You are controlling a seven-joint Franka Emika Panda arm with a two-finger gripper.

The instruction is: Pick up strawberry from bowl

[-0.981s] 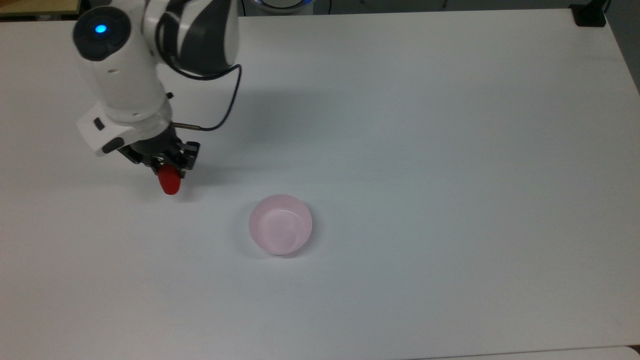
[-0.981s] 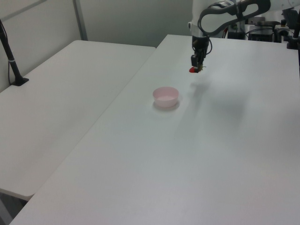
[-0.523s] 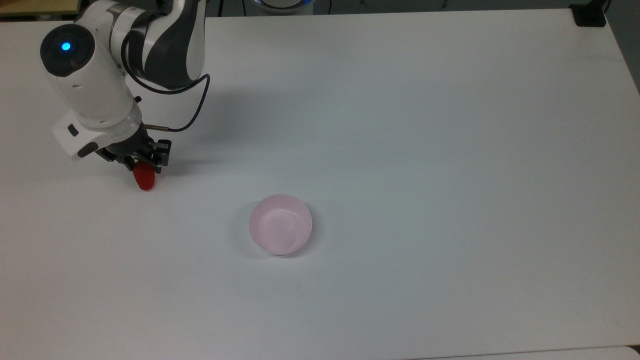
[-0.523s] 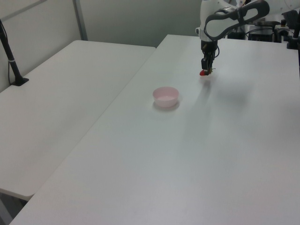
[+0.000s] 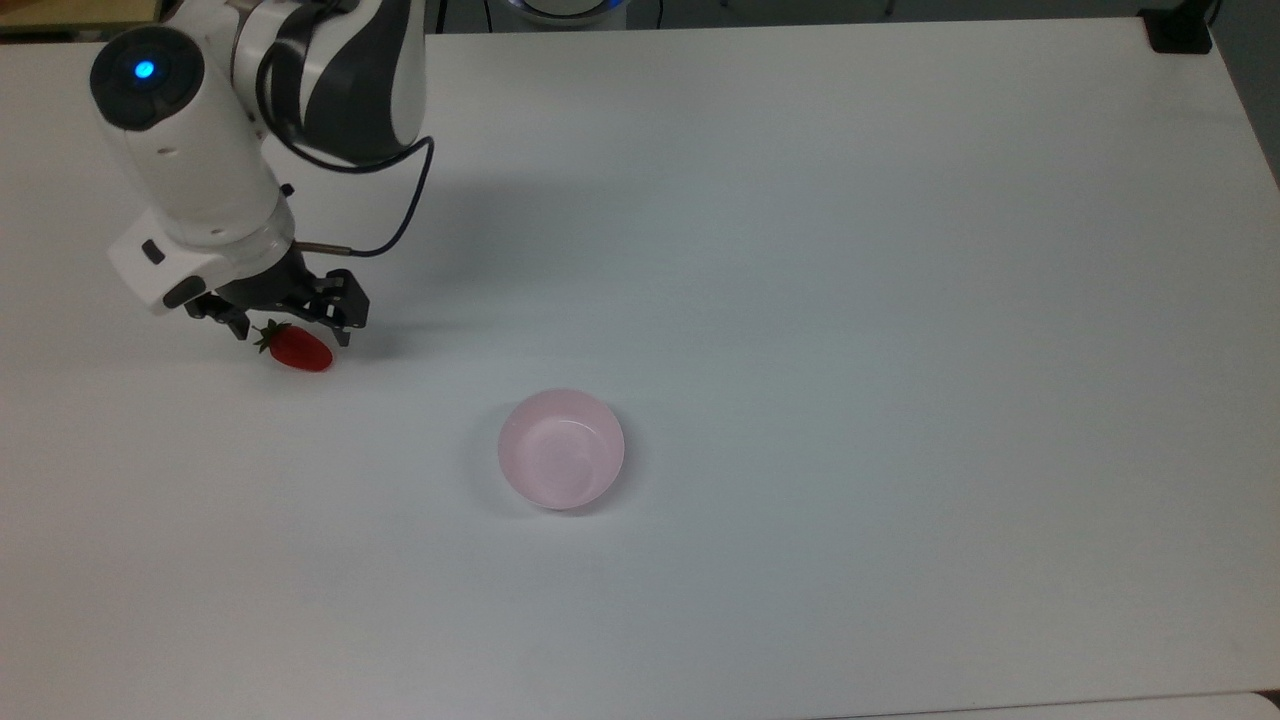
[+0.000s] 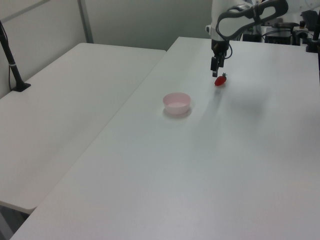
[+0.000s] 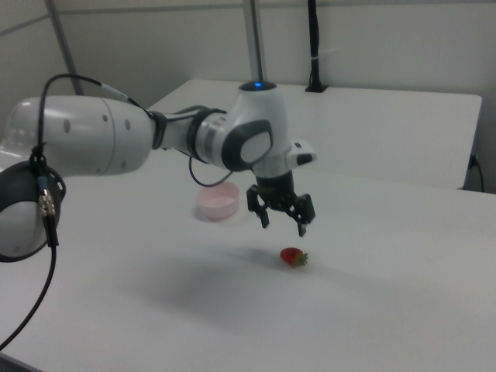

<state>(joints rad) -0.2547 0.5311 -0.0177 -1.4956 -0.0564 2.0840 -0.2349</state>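
The red strawberry with its green cap lies on its side on the white table, free of the fingers. My gripper hangs just above it, open, with nothing between the fingers. In the right view the gripper hovers a short way over the strawberry. In the left view the strawberry rests below the gripper. The pale pink bowl stands empty well off to the top view's right of the strawberry; it is also the bowl and the bowl.
A black block sits at the table's far right corner in the top view. A second white table adjoins on the left view's left, with a black post clamped to it.
The gripper carried the strawberry to the top view's left, then opened and let it go. The strawberry now lies on the table, and the gripper has stayed at about the same height.
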